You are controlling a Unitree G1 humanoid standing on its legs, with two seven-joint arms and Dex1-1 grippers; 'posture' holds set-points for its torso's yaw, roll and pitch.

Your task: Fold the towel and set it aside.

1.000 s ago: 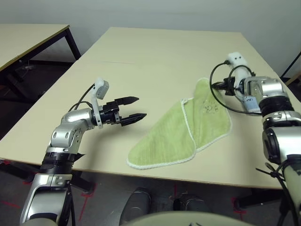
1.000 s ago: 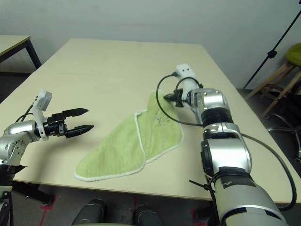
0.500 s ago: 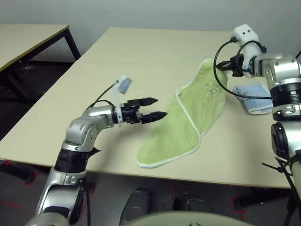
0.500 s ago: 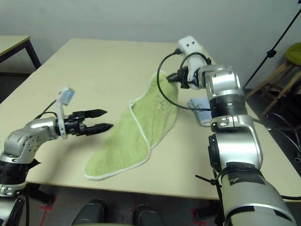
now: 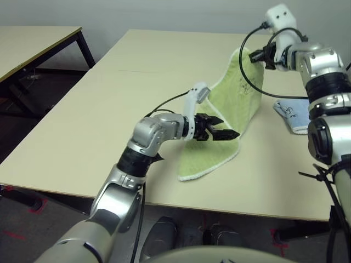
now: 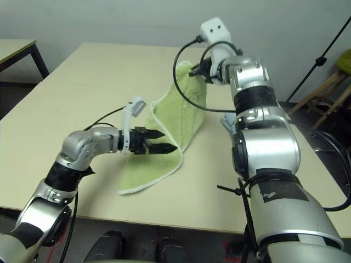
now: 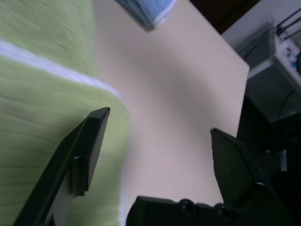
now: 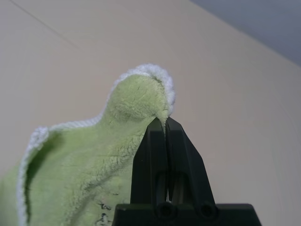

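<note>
Towel [image 5: 230, 118] has been lifted at its far corner since a second ago: the right gripper [image 8: 165, 123], shut tight on that corner, has raised it above the bench [image 5: 109, 109], so the cloth now hangs as a slope and only its near end lies on the bench. The left gripper [image 5: 219, 129], fully open and holding nothing, has come across to the near lower edge, I judge to take it for the fold. Its long axis runs from the raised far-right corner down to the near-left end, beside the blue cloth [image 5: 293, 114].
</note>
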